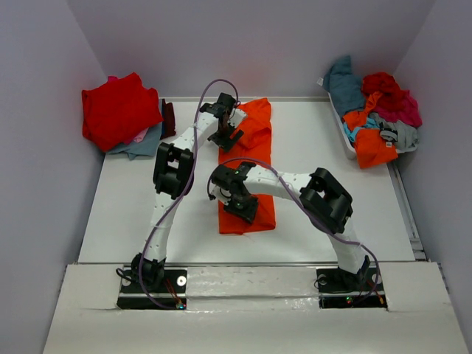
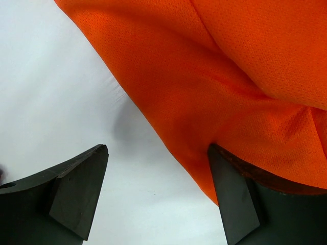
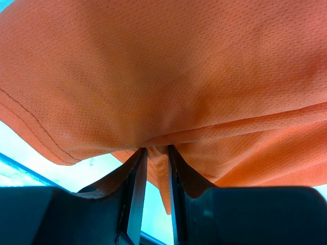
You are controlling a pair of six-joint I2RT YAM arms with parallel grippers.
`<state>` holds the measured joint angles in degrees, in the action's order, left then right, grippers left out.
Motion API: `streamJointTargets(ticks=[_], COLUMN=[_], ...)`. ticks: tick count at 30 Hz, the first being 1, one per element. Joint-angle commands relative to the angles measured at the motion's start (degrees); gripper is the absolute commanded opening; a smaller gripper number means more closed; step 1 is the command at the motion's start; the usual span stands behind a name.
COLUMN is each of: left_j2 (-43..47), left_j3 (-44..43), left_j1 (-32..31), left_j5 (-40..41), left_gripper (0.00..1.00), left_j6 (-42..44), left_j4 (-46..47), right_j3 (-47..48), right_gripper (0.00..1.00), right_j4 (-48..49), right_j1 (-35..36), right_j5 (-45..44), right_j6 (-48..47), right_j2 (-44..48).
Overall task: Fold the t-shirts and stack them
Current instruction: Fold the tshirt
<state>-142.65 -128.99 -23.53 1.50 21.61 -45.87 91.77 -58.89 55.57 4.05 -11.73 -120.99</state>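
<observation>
The right pincer (image 3: 157, 153) is clamped on a small fold of the orange t-shirt (image 1: 257, 122). In its wrist view the 2 fingers (image 3: 130, 204) stand nearly together with a tongue of orange mesh nipped between them. The rest of the cloth drapes over and ahead of them toward 12 o'clock. Seen from above, this pincer sits over the middle of the shirt's width, in the near half of the strip.

The left pincer (image 2: 158, 149) stands wide apart and grips nothing. Its 3 o'clock finger (image 2: 235, 204) touches the shirt's edge, with its tip lying over the cloth. Its 9 o'clock finger (image 2: 76, 194) is over bare white counter (image 1: 317, 192), clear of the cloth. From above, this pincer is at the 9 o'clock edge of the strip's far end.

The orange t-shirt lies at the counter's middle as a long narrow strip running from 12 to 6 o'clock, with the left pincer on its 9 o'clock side and the right one over its middle.

Toward 10 o'clock, at the counter's far corner, a red t-shirt (image 1: 118, 110) tops a stack, with grey cloth (image 1: 147, 144) showing beneath it. Toward 2 o'clock a white bin (image 1: 345, 144) holds a loose heap of shirts (image 1: 380, 110) in teal, red, magenta, grey and orange, all tangled together.
</observation>
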Motion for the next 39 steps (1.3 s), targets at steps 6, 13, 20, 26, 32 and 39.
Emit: streamJointTargets(ticks=[6,13,20,26,32,39], left_j2=[-2.2,-2.5,-2.6,-3.2,-3.7,-4.0], left_j3=[2.8,3.0,2.4,1.5,1.1,1.0], left_j1=[0.9,0.9,0.9,1.9,2.4,2.4], left_j5=[2.6,2.7,2.9,2.9,2.8,2.9], left_gripper=[0.92,0.92,0.92,0.92,0.92,0.92], left_j6=[1.9,1.8,2.0,2.3,2.2,2.2], left_j4=[-5.7,-5.6,-5.9,-6.5,-6.8,-7.0], right_j3=[-1.9,-1.7,-1.7,-2.9,-6.0,-9.4], right_gripper=[0.2,0.09,0.08,0.07,0.07,0.07], right_j4=[1.0,0.3,-1.8,-3.6,-4.6,-5.3], right_j1=[0.1,0.1,0.1,0.1,0.1,0.1], right_j5=[0.9,1.6,3.9,4.7,4.9,6.1], right_j6=[0.7,0.4,-0.7,-1.4,-1.9,-2.3], right_j2=[1.3,1.6,3.0,5.3,8.1,10.3])
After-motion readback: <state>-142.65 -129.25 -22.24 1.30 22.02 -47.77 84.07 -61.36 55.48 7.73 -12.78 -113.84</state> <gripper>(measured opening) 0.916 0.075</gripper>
